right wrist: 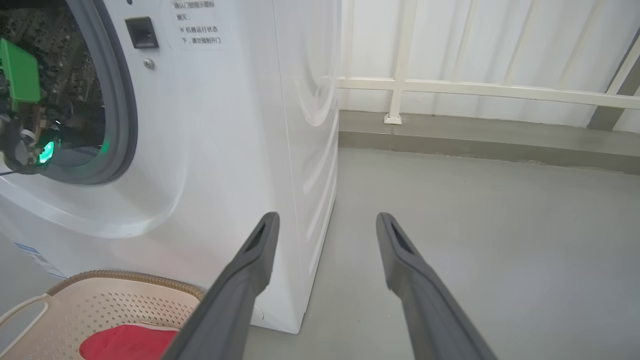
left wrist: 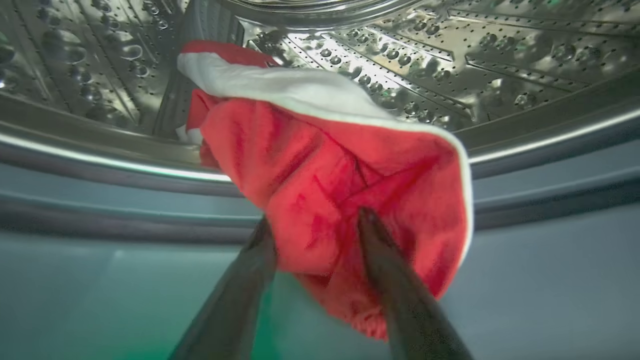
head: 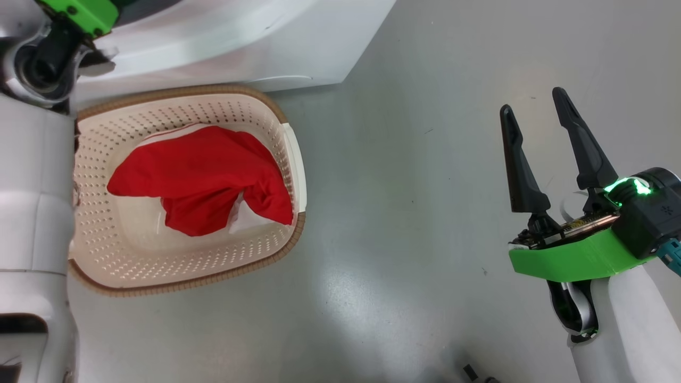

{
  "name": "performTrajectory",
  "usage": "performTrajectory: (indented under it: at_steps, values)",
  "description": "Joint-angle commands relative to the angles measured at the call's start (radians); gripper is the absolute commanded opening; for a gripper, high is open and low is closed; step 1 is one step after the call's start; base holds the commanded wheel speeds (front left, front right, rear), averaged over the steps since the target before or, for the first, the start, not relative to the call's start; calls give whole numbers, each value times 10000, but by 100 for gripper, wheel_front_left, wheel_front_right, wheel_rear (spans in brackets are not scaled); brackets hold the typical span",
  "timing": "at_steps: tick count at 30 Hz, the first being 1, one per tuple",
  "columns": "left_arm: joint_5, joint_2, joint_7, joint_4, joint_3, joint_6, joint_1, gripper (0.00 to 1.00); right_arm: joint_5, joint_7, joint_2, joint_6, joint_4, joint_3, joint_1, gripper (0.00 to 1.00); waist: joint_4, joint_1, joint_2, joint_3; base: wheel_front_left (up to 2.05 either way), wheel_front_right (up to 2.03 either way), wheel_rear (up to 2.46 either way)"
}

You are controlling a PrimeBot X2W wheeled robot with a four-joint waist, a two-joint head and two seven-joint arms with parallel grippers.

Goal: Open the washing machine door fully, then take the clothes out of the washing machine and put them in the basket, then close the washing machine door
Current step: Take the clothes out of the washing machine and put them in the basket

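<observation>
My left gripper [left wrist: 316,230] is reaching into the washing machine [right wrist: 225,150], at the lip of its steel drum [left wrist: 450,60]. Its fingers stand open, one on each side of a fold of the clothes [left wrist: 325,160], a bunched red piece with a white edge draped over the grey gasket [left wrist: 100,200]. More red clothes [head: 202,170] lie in the cream basket [head: 175,91] on the floor in front of the machine [head: 239,42]. My right gripper [head: 532,101] hangs open over bare floor to the right, holding nothing. The washing machine door is out of view.
The basket [right wrist: 125,274] stands right against the machine's front. My left forearm [head: 32,186] runs along the basket's left side. Grey floor [head: 404,213] stretches to the right, up to a low kerb and a white railing [right wrist: 400,85] beyond the machine.
</observation>
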Motion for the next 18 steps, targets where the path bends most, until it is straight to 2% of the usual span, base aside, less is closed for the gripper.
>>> performTrajectory:
  at_steps: [1, 6, 10, 13, 18]
  values:
    - [-62, 360, 86, -513, -156, -68, -13, 0, 157, -63, -26, 46, -270, 228, 220, 100, -9, 0, -1, 45, 0, 0, 0]
    - [-19, 590, -434, -1175, -662, -68, 233, 0, 183, -63, -26, 46, -210, 167, 198, 100, 42, 0, -1, 64, 0, 0, 0]
    - [127, 894, -1502, -1803, -1146, -69, 633, 0, 157, -63, -26, 46, -132, 56, 218, 100, 233, 0, -1, -63, 0, 0, 0]
    - [201, 997, -1895, -1927, -1313, -69, 806, 0, 129, -63, -26, 46, -114, 36, 244, 100, 345, 0, -1, -119, 0, 0, 0]
    - [584, 1326, -3145, -2114, -1598, -69, 1276, 0, 218, -63, -26, 46, -111, -7, 252, 100, 613, 0, -1, -300, 0, 0, 0]
